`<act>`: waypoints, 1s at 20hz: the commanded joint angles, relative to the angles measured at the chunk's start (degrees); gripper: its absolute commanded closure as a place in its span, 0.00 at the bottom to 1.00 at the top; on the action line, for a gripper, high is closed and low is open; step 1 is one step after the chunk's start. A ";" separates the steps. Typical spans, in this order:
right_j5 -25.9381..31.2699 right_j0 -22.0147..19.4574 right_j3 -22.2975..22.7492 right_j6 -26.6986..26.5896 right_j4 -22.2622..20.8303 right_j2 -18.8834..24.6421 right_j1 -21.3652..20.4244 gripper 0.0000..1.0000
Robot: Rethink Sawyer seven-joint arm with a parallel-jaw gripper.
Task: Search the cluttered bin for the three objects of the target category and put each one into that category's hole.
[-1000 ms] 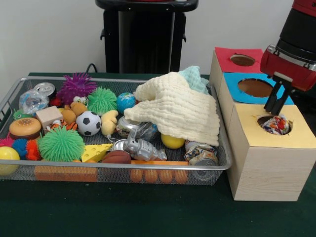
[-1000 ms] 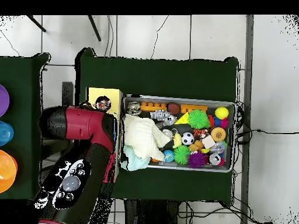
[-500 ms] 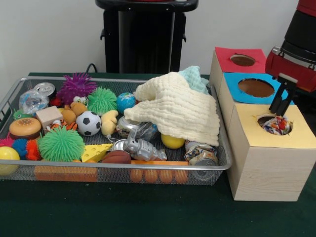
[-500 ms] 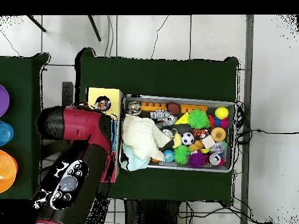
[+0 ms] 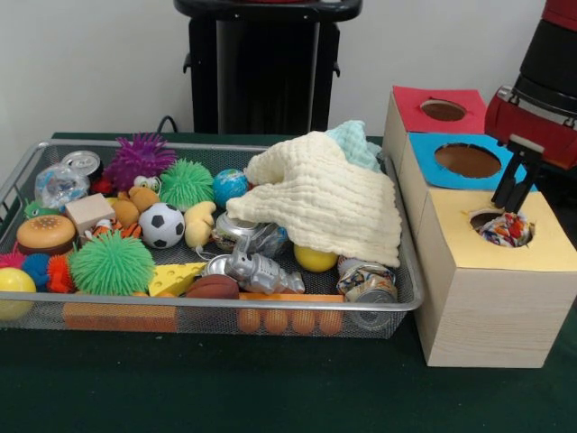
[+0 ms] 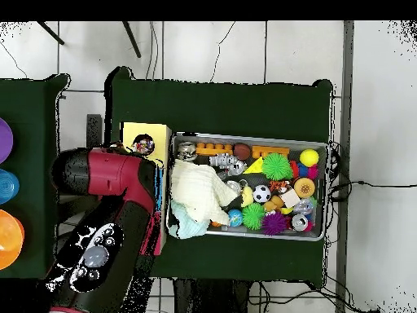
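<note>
The gripper (image 5: 509, 200) is hanging just above the yellow hole (image 5: 501, 227) of the wooden box (image 5: 487, 298), at the right of the front view. Its dark fingers are standing close together with only a thin gap, holding nothing. A crumpled multicoloured object (image 5: 505, 229) is sitting inside that hole, only its top showing. The arm (image 6: 110, 220) is being cut off by the top right corner in the front view, and in the overhead view it is covering the blue hole (image 5: 466, 160) and red hole (image 5: 443, 109) entirely.

In the wire bin (image 5: 18, 185) to the left, a cream cloth (image 5: 323, 203) is draping over the right part, hiding what lies beneath; a pale green cloth (image 5: 356, 142) is peeking out behind it. A yellow ball (image 5: 315, 259) and crushed can (image 5: 366, 280) are poking out from under its near edge. A silver robot toy (image 5: 256, 270) is lying near the front, beside a brown rugby ball (image 5: 162, 225).
</note>
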 commanded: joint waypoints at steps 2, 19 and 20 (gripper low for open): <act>-6.75 -1.30 -0.08 12.65 1.81 7.55 8.10 1.00; -5.17 -0.60 1.01 11.85 0.20 5.42 6.97 1.00; -4.25 -0.47 1.07 11.85 0.08 5.02 6.48 1.00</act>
